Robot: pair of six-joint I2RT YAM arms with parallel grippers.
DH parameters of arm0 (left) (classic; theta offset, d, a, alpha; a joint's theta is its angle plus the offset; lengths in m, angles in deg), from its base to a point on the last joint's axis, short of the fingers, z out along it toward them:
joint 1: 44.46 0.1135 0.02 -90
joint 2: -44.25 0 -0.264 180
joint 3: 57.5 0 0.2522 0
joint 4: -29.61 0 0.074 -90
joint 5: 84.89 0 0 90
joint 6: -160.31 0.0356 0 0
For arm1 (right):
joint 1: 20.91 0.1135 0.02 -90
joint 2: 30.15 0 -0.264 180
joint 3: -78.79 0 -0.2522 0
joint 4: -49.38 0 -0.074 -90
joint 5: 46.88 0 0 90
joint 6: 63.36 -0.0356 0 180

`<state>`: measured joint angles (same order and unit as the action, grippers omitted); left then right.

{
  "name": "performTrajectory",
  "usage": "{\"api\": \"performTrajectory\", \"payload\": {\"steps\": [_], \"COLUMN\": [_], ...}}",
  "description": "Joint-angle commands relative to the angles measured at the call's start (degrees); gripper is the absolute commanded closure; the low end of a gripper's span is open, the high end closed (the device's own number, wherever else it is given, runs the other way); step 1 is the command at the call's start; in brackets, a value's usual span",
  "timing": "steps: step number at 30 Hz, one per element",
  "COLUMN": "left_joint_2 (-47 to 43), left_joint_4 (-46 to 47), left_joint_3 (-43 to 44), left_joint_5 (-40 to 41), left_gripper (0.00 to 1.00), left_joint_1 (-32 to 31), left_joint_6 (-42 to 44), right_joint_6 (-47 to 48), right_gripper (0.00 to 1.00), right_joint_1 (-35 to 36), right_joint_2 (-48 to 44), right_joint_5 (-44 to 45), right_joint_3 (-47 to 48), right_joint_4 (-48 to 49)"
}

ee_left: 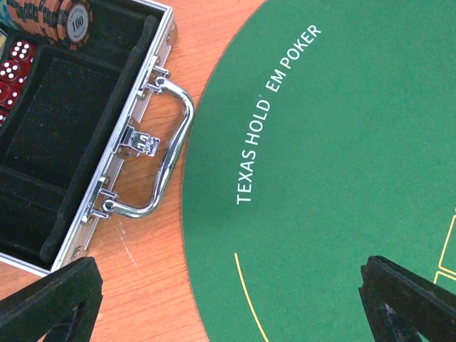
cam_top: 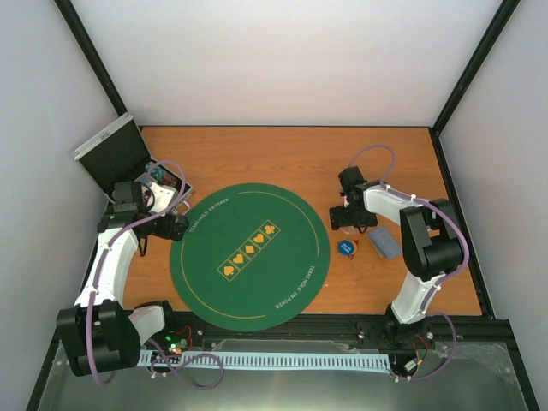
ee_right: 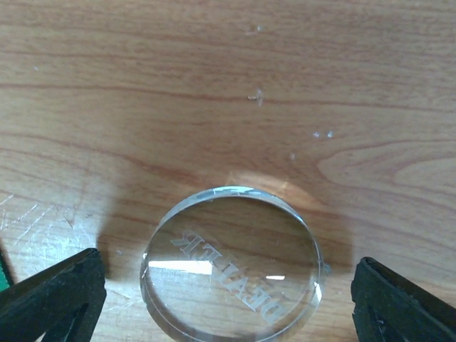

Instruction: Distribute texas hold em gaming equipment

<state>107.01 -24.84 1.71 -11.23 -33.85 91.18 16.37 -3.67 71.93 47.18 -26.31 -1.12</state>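
Note:
A clear round disc [ee_right: 231, 263] engraved "DEALER" lies flat on the wooden table. My right gripper [ee_right: 228, 303] is open and straddles it, with a gap between each finger and the disc's rim. From above, the right gripper [cam_top: 351, 217] hovers just right of the mat and hides that disc. A blue disc [cam_top: 346, 248] and a grey-blue deck of cards [cam_top: 384, 242] lie close by. Poker chips [ee_left: 68, 18] stand in the case's corner. My left gripper [ee_left: 228, 306] is open and empty over the mat's left edge, seen from above beside the case [cam_top: 175, 225].
The round green felt mat [cam_top: 248, 257] fills the table's middle. The silver case [cam_top: 128, 158] lies open at the back left, its handle [ee_left: 167, 153] facing the mat; red dice [ee_left: 13, 68] sit inside. Walls close in on three sides.

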Motion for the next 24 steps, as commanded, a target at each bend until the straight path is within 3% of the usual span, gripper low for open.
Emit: {"api": "performTrajectory", "payload": {"steps": [1,9,19,24], "left_joint_2": [0.0,0.3,-1.1,-0.8], "left_joint_4": [-2.0,-2.9,-3.3,-2.6], "left_joint_3": [1.9,3.2,4.0,3.9], "left_joint_5": [0.9,3.7,3.1,1.9], "left_gripper": [0.0,0.0,0.0,0.0], "left_joint_1": [0.3,0.3,0.3,0.3], "left_joint_6": [-1.4,-1.0,-0.8,-2.1], "right_joint_6": [0.3,0.1,-0.2,-1.3], "right_gripper": [0.08,0.36,0.52,0.55], "right_joint_1": [0.3,0.3,0.7,8.5], "right_joint_2": [-1.8,-2.4,-5.3,-2.6], "right_joint_5": [-0.1,1.0,-1.2,-1.7], "right_joint_3": [-0.8,-0.7,2.8,10.4], "right_joint_4": [-1.1,0.1,-1.2,-1.4]}}
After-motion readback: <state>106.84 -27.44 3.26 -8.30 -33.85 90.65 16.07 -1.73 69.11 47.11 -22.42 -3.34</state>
